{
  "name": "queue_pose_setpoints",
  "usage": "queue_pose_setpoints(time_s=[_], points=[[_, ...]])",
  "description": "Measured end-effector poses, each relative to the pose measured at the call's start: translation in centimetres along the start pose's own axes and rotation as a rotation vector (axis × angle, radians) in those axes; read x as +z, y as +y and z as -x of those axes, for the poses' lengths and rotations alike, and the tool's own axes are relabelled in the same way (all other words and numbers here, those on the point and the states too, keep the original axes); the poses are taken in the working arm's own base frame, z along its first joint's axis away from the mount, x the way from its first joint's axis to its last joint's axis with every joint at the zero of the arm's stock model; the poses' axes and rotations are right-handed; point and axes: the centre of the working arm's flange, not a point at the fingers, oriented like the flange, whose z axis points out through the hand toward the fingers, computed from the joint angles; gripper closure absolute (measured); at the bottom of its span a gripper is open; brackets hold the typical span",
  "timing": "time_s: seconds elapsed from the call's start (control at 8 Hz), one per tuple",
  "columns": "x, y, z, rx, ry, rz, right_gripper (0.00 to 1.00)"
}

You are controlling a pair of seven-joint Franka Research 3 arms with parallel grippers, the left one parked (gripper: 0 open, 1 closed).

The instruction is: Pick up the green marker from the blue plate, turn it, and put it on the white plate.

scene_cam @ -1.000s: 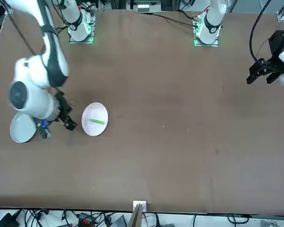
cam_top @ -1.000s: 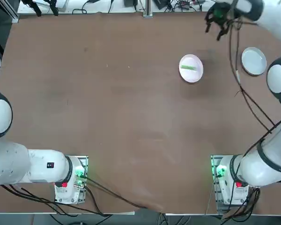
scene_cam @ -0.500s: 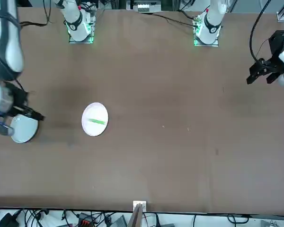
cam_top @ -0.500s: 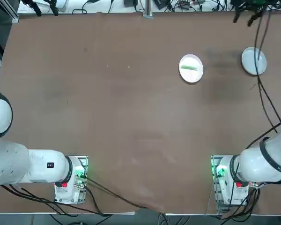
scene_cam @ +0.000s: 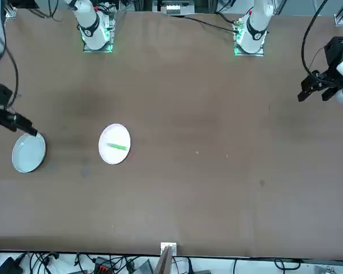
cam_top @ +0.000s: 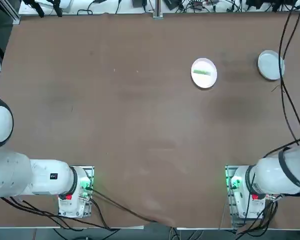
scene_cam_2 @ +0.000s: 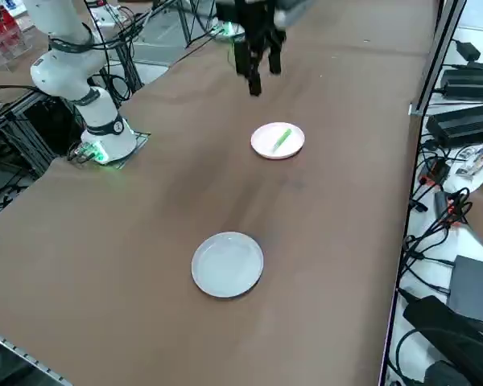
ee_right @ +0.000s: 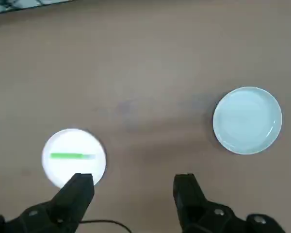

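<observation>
- Brown and broad, the table (cam_top: 115, 125) carries only two plates and one marker; cables and dark boxes crowd the floor along its far edge.
- Two robot bases stand at the near edge, each with a green light at its foot. The right arm (cam_top: 277, 175) rises from its base and runs out past the frame in the top view.
- Right gripper (ee_right: 135, 187) hangs high above the table with nothing in it, fingers spread wide apart. In the right side view (scene_cam_2: 258, 64) it hovers over the tabletop on the far side of the white plate, well clear of both plates. In the front view only a dark part of it shows at the frame's edge, just beside the blue plate.
- Blue plate (cam_top: 270, 65): one, pale grey-blue, bare inside, near the table's right edge. Seen from the wrist (ee_right: 247, 120), it lies well apart from both fingers.
- White plate (cam_top: 204, 73): one, set apart from the blue plate, toward the table's middle. In the wrist view (ee_right: 73, 156) one fingertip (ee_right: 80, 184) overlaps its rim in the picture, though the gripper is far above it.
- Green marker (cam_top: 202, 72): one, lying flat across the white plate's middle, wholly inside its rim. It is far below the fingers and untouched (ee_right: 72, 156).
</observation>
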Motion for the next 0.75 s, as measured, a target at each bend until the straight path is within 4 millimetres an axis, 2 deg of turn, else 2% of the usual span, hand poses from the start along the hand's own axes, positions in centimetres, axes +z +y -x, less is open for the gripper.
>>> queue_pose_setpoints(time_s=[0.25, 0.62, 0.75], points=[[-4.2, -1.0, 3.7, -0.031, -0.022, -0.001, 0.00], [-6.1, -1.3, 9.0, -0.087, -0.030, 0.013, 0.00], [-6.5, -1.9, 10.1, -0.113, -0.035, 0.014, 0.00]])
